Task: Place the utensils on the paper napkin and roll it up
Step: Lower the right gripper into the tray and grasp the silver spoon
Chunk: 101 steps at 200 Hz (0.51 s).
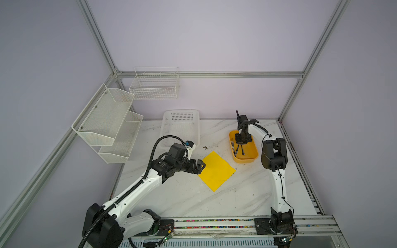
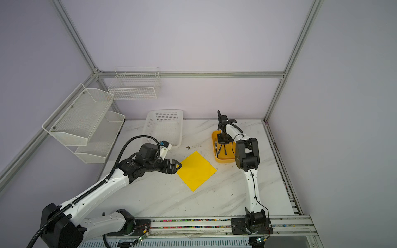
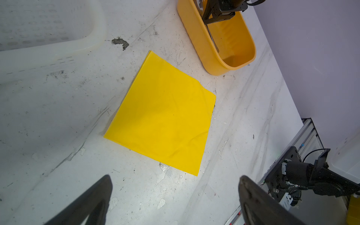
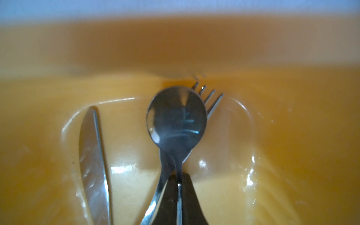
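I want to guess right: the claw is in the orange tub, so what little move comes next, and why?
Probably lift the spoon straight up out of the tub: the right gripper is shut on its handle, and the napkin lies bare.

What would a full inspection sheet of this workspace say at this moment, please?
Surface: white marble-pattern tabletop, scuffed, with dark smudges.
Job's things: bright yellow square paper napkin lies flat and bare; silver metal spoon, fork and knife lie in the orange-yellow plastic tub.
Clutter: small dark scrap beyond the napkin; white perforated plastic basket, nothing seen inside.
Grippers: left gripper open, beside the napkin; right gripper shut on the spoon's handle inside the tub.
Cables: black corrugated hose loops over the left arm; thin black wire runs along the right arm.
Surroundings: white mesh shelves and white wire basket on lavender walls; aluminium frame.
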### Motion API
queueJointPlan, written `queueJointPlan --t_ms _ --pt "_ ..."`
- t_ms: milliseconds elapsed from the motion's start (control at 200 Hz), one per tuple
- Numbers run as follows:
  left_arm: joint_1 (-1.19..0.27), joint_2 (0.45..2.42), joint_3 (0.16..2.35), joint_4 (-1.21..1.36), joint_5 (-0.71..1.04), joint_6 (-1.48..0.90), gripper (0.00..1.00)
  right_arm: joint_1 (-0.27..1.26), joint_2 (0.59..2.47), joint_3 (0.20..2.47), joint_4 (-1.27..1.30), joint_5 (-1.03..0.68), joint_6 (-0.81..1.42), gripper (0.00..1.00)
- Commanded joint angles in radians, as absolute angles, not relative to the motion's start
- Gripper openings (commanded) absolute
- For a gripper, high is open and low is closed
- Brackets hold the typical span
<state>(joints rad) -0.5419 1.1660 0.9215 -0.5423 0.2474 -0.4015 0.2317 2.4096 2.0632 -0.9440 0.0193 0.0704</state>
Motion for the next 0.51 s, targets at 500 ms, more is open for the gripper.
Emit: queueJointPlan --t_ms 500 --pt "-0.541 1.167 0.935 -0.485 0.219 -0.494 1.0 0.231 2.362 2.114 -1.03 -0.051 0.074 0.02"
